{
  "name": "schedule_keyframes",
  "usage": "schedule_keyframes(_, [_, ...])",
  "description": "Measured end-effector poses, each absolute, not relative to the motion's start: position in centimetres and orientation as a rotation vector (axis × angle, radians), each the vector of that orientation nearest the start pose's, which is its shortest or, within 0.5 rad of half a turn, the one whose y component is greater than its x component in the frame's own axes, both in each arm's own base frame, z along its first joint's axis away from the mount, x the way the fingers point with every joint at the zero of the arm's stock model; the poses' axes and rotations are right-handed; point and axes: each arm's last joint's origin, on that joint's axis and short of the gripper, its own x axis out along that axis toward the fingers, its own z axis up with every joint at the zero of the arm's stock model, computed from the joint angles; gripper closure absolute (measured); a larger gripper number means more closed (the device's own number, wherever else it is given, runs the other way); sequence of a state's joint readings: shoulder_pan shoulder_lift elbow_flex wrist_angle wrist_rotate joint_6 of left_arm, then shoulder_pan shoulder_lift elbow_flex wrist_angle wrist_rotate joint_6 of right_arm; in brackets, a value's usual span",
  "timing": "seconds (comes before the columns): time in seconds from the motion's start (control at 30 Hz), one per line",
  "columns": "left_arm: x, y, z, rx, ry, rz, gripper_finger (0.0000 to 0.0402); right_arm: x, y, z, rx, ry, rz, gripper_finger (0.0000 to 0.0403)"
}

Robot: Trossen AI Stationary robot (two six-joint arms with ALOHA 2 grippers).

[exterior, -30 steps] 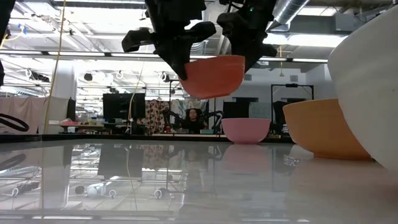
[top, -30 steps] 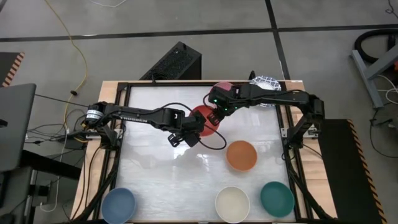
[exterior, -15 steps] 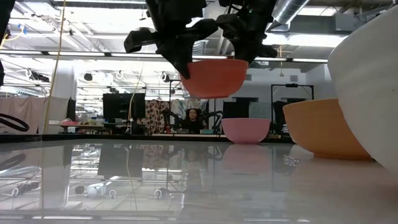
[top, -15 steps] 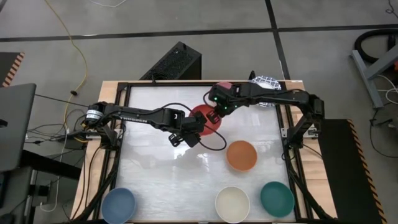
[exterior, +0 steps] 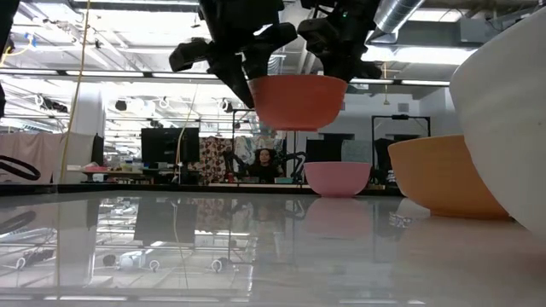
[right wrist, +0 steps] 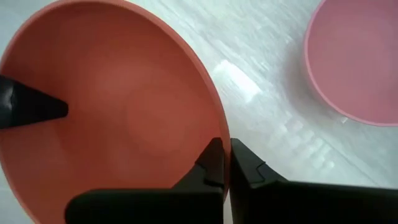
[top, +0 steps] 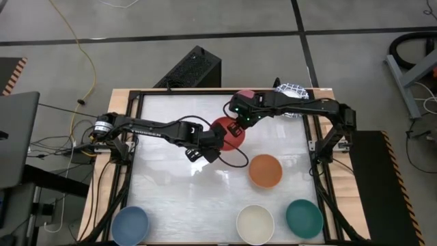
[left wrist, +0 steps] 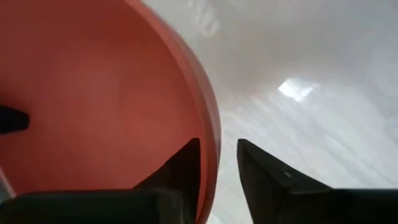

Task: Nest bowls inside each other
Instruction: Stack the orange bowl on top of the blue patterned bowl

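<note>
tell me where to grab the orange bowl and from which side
Take the orange bowl by its rim, coming straight down from above with one finger inside and one outside. It sits upright and open, its wall is thin and flares outward, and its curved outside gives no flat spot. The rim side facing the table's middle looks freest, away from the cream bowl and teal bowl.

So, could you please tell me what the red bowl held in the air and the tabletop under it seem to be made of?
Red bowl: probably plastic or melamine, with thin walls, even colour and a soft satin sheen; glazed ceramic cannot be ruled out.
Tabletop: a glossy white hard sheet, perhaps acrylic or laminate, since it mirrors the room and the pink bowl in the low view.
</note>
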State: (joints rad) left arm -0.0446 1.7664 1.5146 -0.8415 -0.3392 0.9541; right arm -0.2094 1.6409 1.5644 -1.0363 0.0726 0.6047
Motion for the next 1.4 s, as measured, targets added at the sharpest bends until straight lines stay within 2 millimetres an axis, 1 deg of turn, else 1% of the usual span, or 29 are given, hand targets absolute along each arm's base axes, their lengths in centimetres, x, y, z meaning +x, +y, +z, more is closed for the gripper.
schedule_keyframes(0.13, [36.6,-1.0,27.5,1.063,1.159,-0.252,0.0289,32.4,-7.3,32.2,0.632,0.990,-0.551,0.0391])
schedule_keyframes(0.27, [36.3,-1.2,28.2,1.031,1.150,-0.259,0.0286,32.3,-7.7,32.2,0.647,0.995,-0.537,0.0391])
schedule_keyframes(0.37, [36.0,-1.1,29.1,1.008,1.126,-0.242,0.0286,32.1,-8.2,32.2,0.668,0.998,-0.525,0.0392])
schedule_keyframes(0.53, [35.1,-1.0,31.2,0.962,1.043,-0.186,0.0286,31.9,-9.0,32.3,0.676,0.996,-0.510,0.0392])
schedule_keyframes(0.67, [34.1,-0.7,32.9,0.916,0.989,-0.132,0.0286,31.8,-9.4,32.3,0.675,0.994,-0.513,0.0392])
schedule_keyframes(0.83, [33.3,-0.1,34.1,0.844,0.957,-0.071,0.0286,31.7,-9.8,32.3,0.677,0.992,-0.511,0.0392])
schedule_keyframes(0.93, [32.7,-0.1,34.8,0.774,0.932,-0.021,0.0286,31.5,-10.4,32.3,0.686,0.986,-0.525,0.0392])
schedule_keyframes(1.2, [32.1,-0.1,35.7,0.587,0.889,0.090,0.0286,30.8,-12.4,32.3,0.713,0.966,-0.578,0.0392])
schedule_keyframes(1.4, [32.1,0.0,35.8,0.490,0.877,0.146,0.0286,29.9,-14.5,32.3,0.745,0.945,-0.636,0.0390])
